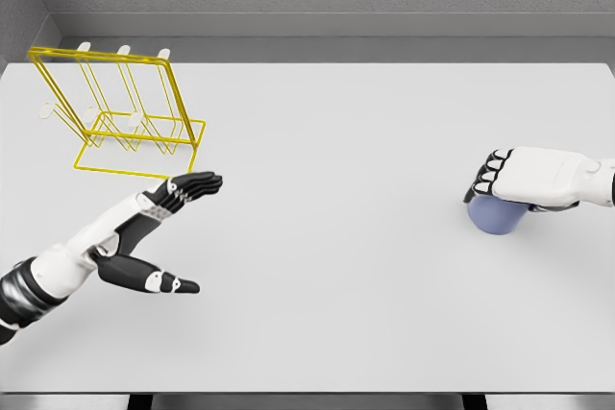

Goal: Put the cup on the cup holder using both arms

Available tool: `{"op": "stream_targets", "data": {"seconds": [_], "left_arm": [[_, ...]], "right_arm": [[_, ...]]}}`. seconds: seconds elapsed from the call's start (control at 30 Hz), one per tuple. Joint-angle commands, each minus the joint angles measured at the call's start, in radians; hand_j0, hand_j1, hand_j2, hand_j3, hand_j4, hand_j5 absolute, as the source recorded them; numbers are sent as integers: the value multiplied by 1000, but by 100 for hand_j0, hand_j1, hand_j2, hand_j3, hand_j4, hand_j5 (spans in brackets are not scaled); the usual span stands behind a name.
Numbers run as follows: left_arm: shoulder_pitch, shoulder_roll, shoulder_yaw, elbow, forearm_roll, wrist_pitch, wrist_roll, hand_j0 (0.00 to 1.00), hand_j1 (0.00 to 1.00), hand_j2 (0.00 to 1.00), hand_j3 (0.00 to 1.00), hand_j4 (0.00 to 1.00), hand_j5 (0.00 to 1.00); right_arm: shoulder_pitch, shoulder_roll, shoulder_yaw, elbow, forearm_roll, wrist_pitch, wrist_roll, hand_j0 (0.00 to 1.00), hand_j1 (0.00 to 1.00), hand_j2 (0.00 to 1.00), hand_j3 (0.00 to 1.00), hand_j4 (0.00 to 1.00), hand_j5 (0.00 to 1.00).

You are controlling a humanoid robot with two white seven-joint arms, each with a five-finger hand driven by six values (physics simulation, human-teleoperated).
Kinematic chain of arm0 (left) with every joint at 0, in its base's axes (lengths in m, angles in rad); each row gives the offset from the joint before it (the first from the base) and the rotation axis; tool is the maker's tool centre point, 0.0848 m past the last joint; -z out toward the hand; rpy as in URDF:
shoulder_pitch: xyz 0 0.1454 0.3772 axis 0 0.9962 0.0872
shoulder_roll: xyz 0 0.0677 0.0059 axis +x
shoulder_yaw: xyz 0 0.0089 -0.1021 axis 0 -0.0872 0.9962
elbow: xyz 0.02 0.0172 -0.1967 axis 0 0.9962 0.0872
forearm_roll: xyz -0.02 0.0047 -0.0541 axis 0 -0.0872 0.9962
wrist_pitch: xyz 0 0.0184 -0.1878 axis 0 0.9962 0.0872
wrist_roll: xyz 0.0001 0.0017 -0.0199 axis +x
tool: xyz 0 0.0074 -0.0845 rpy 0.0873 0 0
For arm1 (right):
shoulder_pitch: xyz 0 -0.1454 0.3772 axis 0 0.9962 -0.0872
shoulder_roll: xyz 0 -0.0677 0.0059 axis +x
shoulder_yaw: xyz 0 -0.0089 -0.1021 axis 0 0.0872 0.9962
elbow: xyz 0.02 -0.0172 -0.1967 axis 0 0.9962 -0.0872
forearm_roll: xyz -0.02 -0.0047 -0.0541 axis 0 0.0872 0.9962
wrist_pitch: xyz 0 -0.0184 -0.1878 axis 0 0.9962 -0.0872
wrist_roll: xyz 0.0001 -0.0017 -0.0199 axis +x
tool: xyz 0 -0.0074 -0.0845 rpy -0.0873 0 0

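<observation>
The right hand (519,180) sits over the blue cup (495,217) at the desk's (336,266) right side w/ fingers curled down on its top — clamped on it. The left hand (159,232) is spread flat, holding nothing, just in front of the yellow wire cup holder (120,112) — far-left corner.

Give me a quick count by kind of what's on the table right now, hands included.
Cup, blue-grey, under the right hand: 1
Cup holder, yellow wire rack: 1
Robot hands: 2, left hand open, right hand closed on the cup
Total: 4
</observation>
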Motion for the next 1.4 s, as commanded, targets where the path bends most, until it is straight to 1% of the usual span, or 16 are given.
{"op": "stream_targets", "data": {"seconds": [0.0, 0.03, 0.07, 0.1, 0.17, 0.2, 0.37, 0.4, 0.43, 0.57, 0.67, 0.77, 0.87, 0.9, 1.13, 1.37], "left_arm": [[2, 16, -11, 0, 7, 0, 0, 100, 100, 100, 100, 100, 100], [5, 26, -11, 0, 11, 0, 0, 100, 100, 100, 100, 100, 100], [6, 30, -14, 0, 14, 2, 0, 100, 100, 100, 100, 100, 100], [6, 39, -23, 0, 17, 3, 2, 100, 100, 100, 100, 100, 100], [6, 82, -36, 0, 63, 89, 2, 100, 100, 100, 100, 100, 100], [6, 96, -36, 0, 85, 122, 2, 100, 100, 100, 100, 100, 100], [5, 124, -34, 0, 168, 180, 2, 100, 100, 100, 100, 100, 100], [2, 130, -34, 0, 180, 203, 2, 100, 100, 100, 100, 100, 100], [2, 130, -34, 0, 191, 204, 3, 100, 100, 100, 100, 100, 100], [-2, 98, -32, 0, 192, 263, 2, 100, 100, 100, 100, 100, 100], [-3, 81, -34, 1, 194, 266, 3, 100, 100, 100, 100, 100, 100], [-3, 58, -37, 12, 189, 267, 3, 100, 100, 100, 100, 100, 100], [-3, 39, -40, 23, 188, 270, 3, 100, 100, 100, 100, 100, 100], [-3, 38, -40, 24, 188, 310, 3, 100, 100, 100, 100, 100, 100], [-5, 0, -39, 66, 183, 330, 3, 100, 100, 100, 100, 100, 100], [-5, -11, -37, 70, 183, 330, 3, 100, 100, 100, 100, 100, 100]], "right_arm": [[0, 0, 3, 0, -3, 2, -2, 72, 72, 72, 72, 72, 72], [-2, 2, 3, 0, -3, 2, -2, 71, 71, 71, 71, 71, 71], [-2, 2, 3, 0, -3, 2, -2, 65, 65, 65, 65, 65, 65], [0, 2, 3, -1, -3, 2, -2, 64, 64, 64, 64, 64, 64], [0, 10, 3, 0, -3, 2, -2, 64, 64, 64, 64, 64, 64], [0, 10, 3, -1, -3, 2, -2, 60, 60, 60, 60, 60, 60], [-11, 10, -2, -7, -11, 2, -2, 55, 55, 55, 55, 55, 55], [-11, 10, -5, -7, -14, 2, -2, 51, 51, 51, 51, 51, 51], [-12, 10, -8, -9, -15, 2, -2, 51, 51, 51, 51, 51, 51], [-29, 7, -15, -39, -18, 2, -2, 49, 49, 49, 49, 49, 49], [-41, 5, -15, -56, -18, 2, -2, 49, 49, 49, 49, 49, 49], [-43, 0, -14, -116, -15, 2, 1, 49, 49, 49, 49, 49, 49], [-67, 8, -12, -118, -18, 2, 6, 49, 49, 49, 49, 49, 49], [-74, 11, -12, -118, -18, 2, 6, 48, 48, 48, 48, 48, 48], [-97, 80, -11, -119, -25, 2, 6, 48, 48, 48, 48, 48, 48], [-123, 155, 0, -119, -25, 2, 8, 49, 49, 49, 49, 49, 49]]}}
